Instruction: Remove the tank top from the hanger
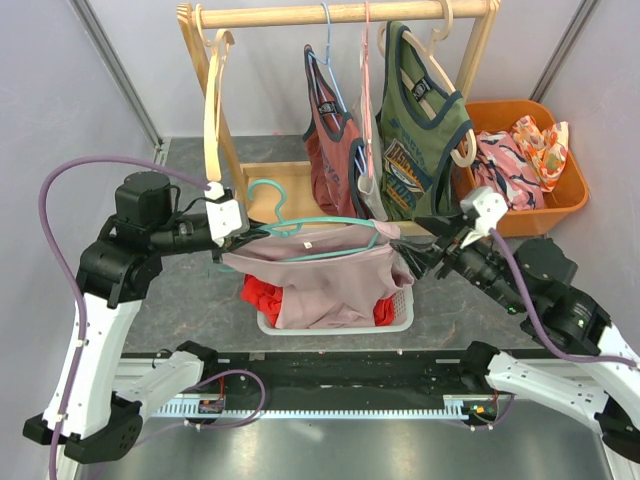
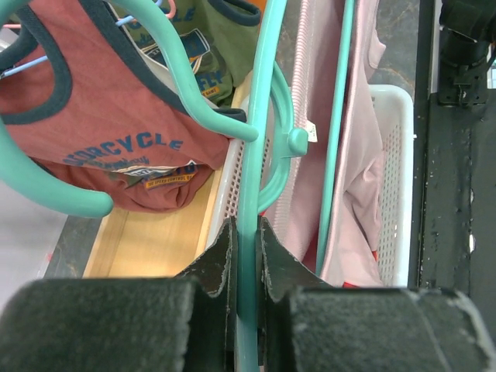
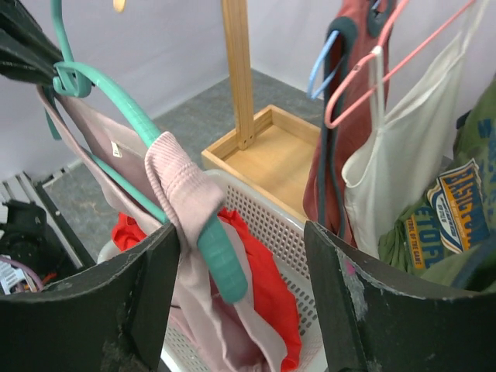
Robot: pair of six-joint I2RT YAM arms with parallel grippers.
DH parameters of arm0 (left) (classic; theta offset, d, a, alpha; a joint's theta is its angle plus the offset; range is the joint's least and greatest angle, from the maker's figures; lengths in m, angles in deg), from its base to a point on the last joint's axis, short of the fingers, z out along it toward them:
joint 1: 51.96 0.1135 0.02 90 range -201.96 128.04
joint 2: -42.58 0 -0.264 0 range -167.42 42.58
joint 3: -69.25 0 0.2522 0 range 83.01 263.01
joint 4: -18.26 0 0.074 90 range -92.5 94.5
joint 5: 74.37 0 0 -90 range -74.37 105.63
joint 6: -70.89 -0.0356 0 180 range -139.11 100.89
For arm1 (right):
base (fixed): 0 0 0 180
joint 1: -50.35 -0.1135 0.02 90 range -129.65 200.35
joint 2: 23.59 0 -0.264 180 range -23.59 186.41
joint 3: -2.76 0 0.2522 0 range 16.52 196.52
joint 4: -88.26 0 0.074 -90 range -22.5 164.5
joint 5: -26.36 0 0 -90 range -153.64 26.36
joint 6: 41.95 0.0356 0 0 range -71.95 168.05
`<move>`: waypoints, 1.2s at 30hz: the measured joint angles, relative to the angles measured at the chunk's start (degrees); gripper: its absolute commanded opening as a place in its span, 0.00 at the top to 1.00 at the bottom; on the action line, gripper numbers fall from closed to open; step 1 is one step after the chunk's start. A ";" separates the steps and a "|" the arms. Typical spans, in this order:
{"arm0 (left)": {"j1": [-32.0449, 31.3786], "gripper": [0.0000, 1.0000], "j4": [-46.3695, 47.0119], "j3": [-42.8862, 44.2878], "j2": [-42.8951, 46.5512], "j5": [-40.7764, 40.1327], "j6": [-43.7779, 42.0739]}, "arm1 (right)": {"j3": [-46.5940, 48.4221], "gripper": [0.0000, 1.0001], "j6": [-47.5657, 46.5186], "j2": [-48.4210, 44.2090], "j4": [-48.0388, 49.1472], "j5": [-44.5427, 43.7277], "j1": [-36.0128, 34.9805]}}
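A teal hanger (image 1: 320, 222) is held level above a white basket (image 1: 400, 315), and the pink tank top (image 1: 320, 285) droops from it into the basket. My left gripper (image 1: 238, 238) is shut on the hanger's left part; in the left wrist view the teal bar (image 2: 249, 155) runs pinched between both pads of the gripper (image 2: 246, 232). My right gripper (image 1: 425, 250) stands open at the hanger's right end. In the right wrist view the teal tip (image 3: 221, 260), with a pink strap (image 3: 178, 174) looped over it, lies between the spread jaws of the gripper (image 3: 239, 232), nearer the left one.
A wooden rack (image 1: 340, 14) behind carries a maroon top (image 1: 330, 140), a white top, a green top (image 1: 420, 140) and a bare wooden hanger (image 1: 212, 100). An orange bin (image 1: 560, 200) of clothes stands at the right. A red garment (image 1: 262, 295) lies in the basket.
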 measured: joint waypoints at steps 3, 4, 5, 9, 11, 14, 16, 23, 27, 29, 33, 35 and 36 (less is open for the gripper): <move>0.00 0.98 0.02 0.00 0.42 -0.17 -0.04 | -0.76 0.39 1.75 -1.81 0.17 -0.92 0.00; 0.00 0.98 0.02 0.00 0.50 -0.22 -0.04 | -1.07 0.43 2.38 -1.88 0.59 -0.87 0.00; 0.00 0.97 0.02 0.00 0.52 -0.39 -0.04 | -1.44 0.48 2.93 -1.75 1.03 -0.74 0.00; 0.33 0.96 0.00 0.00 0.52 -1.11 -0.04 | -2.67 0.77 5.70 0.09 2.80 0.81 -0.02; 0.68 0.96 -0.15 0.00 0.63 -1.84 -0.04 | -3.23 0.88 6.43 0.96 3.43 1.01 -0.04; 1.18 0.96 -0.24 -0.04 0.79 -3.08 -0.02 | -4.20 1.00 7.02 1.38 4.22 1.44 -0.04; 1.20 0.95 -0.15 -0.20 0.90 -3.21 -0.02 | -4.39 1.00 7.10 1.18 4.33 1.33 -0.07; 1.11 0.93 0.55 -1.46 1.27 -2.43 0.00 | -4.70 1.00 7.91 -0.70 4.26 -0.79 -0.55; 0.74 0.93 1.79 -1.92 1.25 -1.99 0.02 | -4.70 1.00 9.29 -1.73 4.26 -4.31 -1.14; 0.50 0.93 2.47 -2.12 1.22 -1.68 0.02 | -4.92 1.00 9.94 -2.27 4.35 -5.62 -1.53; 0.35 0.93 3.10 -2.71 1.18 -0.98 0.02 | -5.75 0.64 11.02 -3.34 4.37 -6.93 -1.88; 0.35 0.92 3.10 -2.75 1.16 -1.03 0.00 | -6.29 0.34 11.87 -3.65 4.44 -8.07 -1.95; 0.59 0.92 2.93 -2.75 1.25 -1.44 -0.15 | -6.47 0.30 12.09 -3.89 4.24 -10.49 -1.68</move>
